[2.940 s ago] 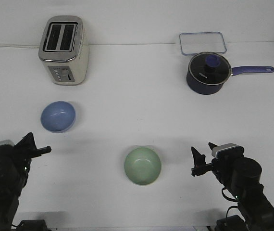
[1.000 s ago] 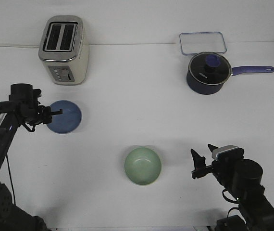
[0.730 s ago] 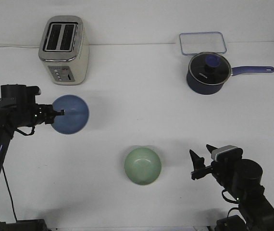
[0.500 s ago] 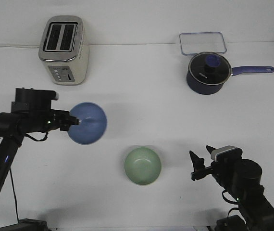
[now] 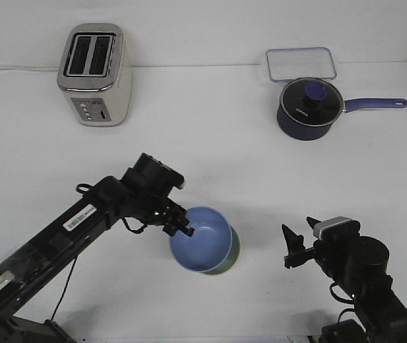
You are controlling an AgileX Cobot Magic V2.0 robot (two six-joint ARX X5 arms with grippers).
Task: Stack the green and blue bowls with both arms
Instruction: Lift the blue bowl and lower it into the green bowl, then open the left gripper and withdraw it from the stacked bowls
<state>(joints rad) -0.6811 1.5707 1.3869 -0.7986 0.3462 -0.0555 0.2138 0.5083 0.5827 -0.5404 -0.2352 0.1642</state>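
Note:
The periwinkle blue bowl [image 5: 202,249] hangs in my left gripper [image 5: 183,224], which is shut on its far-left rim. The bowl sits right over the sage green bowl [image 5: 233,254], of which only a thin sliver of the right rim shows. I cannot tell whether the blue bowl rests in the green one or hovers just above it. My left arm reaches from the lower left across the table. My right gripper [image 5: 298,244] is open and empty, low at the right, a short way right of the bowls.
A cream toaster [image 5: 95,75] stands at the back left. A dark navy saucepan [image 5: 309,107] with a long blue handle and a clear lidded container [image 5: 300,63] stand at the back right.
My left gripper carried the blue bowl from the left side of the table rightward and toward me, to above the green bowl. The right arm has barely moved.

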